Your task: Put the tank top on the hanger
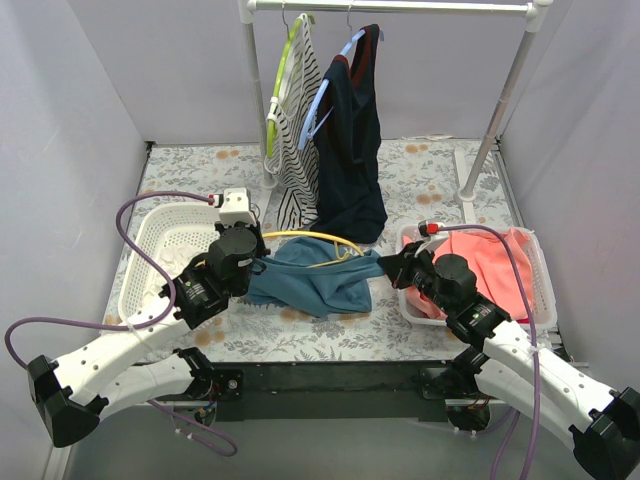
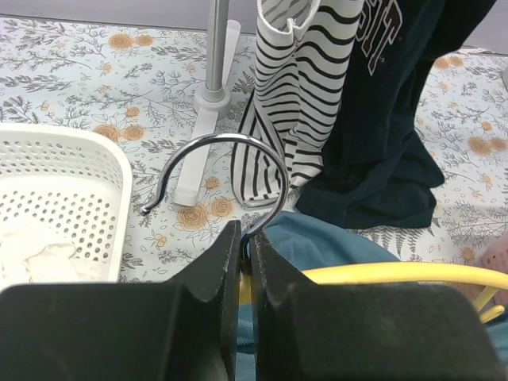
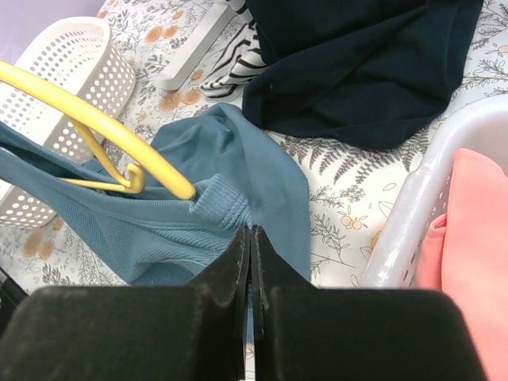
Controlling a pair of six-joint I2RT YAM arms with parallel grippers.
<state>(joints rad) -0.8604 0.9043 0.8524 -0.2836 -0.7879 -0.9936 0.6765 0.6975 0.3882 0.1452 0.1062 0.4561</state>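
The teal-blue tank top [image 1: 315, 280] lies bunched between the two arms; it also shows in the right wrist view [image 3: 198, 214] and the left wrist view [image 2: 333, 242]. The yellow hanger [image 1: 318, 240] arcs over it, one end tucked into the fabric [image 3: 95, 123]. My left gripper [image 1: 258, 266] is shut on the hanger at the base of its metal hook [image 2: 226, 155], its own view [image 2: 248, 238] showing the neck pinched between the jaws. My right gripper [image 1: 385, 268] is shut on the tank top's ribbed edge [image 3: 251, 232].
A white perforated basket [image 1: 160, 255] sits at the left. A white bin with coral cloth [image 1: 495, 270] sits at the right. Behind, a rail [image 1: 390, 6] holds a striped top on a lime hanger [image 1: 295, 120] and a navy garment on a light blue hanger [image 1: 350, 140].
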